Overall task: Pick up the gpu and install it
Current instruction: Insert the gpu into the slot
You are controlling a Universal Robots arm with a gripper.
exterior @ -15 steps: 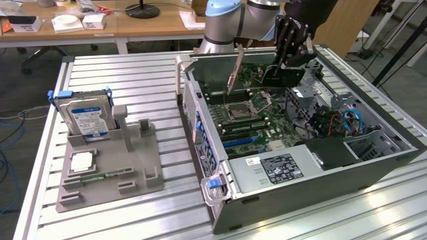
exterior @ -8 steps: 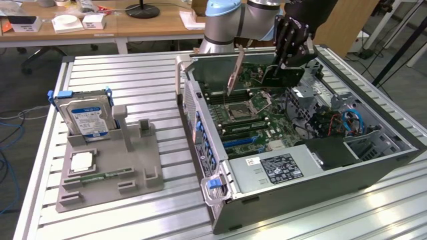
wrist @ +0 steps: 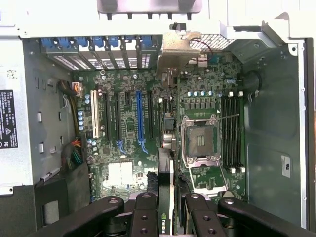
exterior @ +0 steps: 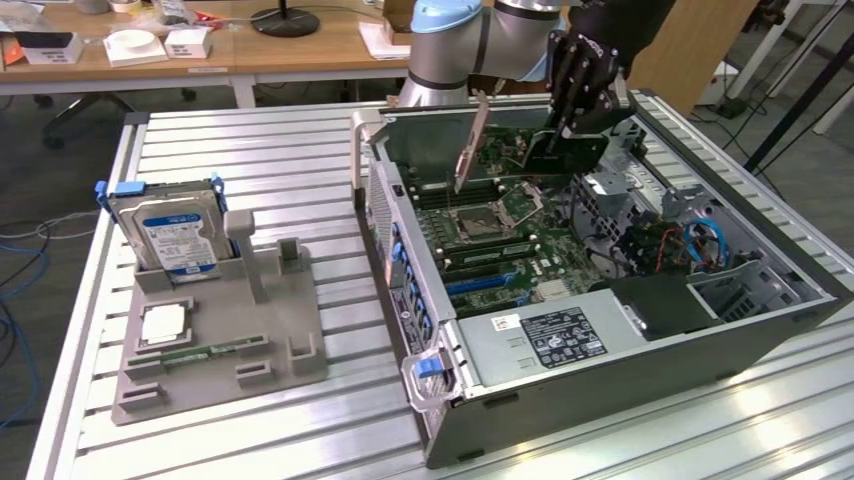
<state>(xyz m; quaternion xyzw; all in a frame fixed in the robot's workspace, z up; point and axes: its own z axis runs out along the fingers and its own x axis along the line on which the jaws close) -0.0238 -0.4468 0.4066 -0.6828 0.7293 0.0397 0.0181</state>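
Note:
My gripper (exterior: pixel 577 132) hangs over the open computer case (exterior: pixel 627 335), shut on the gpu (exterior: pixel 558 155). The card is held on edge above the motherboard (exterior: pixel 501 235), its silver end bracket (exterior: pixel 470 140) pointing toward the case's rear wall. In the wrist view the gpu (wrist: pixel 167 158) runs edge-on between my fingers (wrist: pixel 145 215), with its bracket (wrist: pixel 176 47) near the rear slot openings. It hovers beside the blue expansion slot (wrist: pixel 139 116), a little toward the CPU socket (wrist: pixel 200 138), and is not touching the board.
On the exterior view's left a grey fixture (exterior: pixel 220 340) holds an upright hard drive (exterior: pixel 167 230), a memory stick (exterior: pixel 200 352) and a small square chip (exterior: pixel 163 322). The case's walls, drive cage and cables (exterior: pixel 694 245) surround the motherboard. Desks stand behind the slatted table (exterior: pixel 280 160).

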